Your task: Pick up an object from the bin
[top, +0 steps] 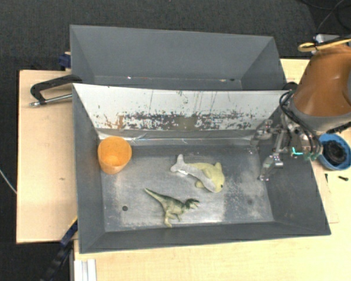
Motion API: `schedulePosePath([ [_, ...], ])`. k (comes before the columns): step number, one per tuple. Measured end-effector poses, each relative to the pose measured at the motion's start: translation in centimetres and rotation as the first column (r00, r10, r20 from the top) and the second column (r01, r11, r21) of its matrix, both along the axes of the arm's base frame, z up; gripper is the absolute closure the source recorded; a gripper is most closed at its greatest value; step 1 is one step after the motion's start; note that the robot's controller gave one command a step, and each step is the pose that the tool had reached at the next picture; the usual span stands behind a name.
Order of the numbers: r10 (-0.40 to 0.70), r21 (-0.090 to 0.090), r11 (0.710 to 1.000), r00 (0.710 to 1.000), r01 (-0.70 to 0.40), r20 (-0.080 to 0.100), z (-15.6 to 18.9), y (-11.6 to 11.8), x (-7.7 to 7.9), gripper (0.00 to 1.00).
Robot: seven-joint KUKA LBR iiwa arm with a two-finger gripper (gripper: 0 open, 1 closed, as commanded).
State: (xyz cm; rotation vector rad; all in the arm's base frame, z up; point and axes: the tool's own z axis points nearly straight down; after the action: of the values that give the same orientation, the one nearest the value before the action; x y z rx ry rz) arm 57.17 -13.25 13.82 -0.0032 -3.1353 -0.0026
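Note:
My gripper [268, 167] hangs at the right side of the bin, above the sloping right wall, with nothing between its fingers. A pale yellow and white toy whale or shark [200, 174] lies in the middle of the bin floor, well to the gripper's left. In front of it lies a green toy dinosaur [172, 204] with a long tail. An orange cup [114, 154] stands at the far left of the floor.
The bin's back wall is scratched and rust-flecked. Bare floor lies between the toy whale and the right wall. The arm with its orange cover comes in over the right rim.

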Motion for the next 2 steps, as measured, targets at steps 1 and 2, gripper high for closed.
schedulePosePath([
  [1,0.274,0.003,0.962,0.962,-0.274,0.006,-6.43,11.39,1.13,0.0],
  [2,0.27,-0.001,0.963,0.963,-0.27,0.008,-6.28,11.04,1.18,1.0],
])
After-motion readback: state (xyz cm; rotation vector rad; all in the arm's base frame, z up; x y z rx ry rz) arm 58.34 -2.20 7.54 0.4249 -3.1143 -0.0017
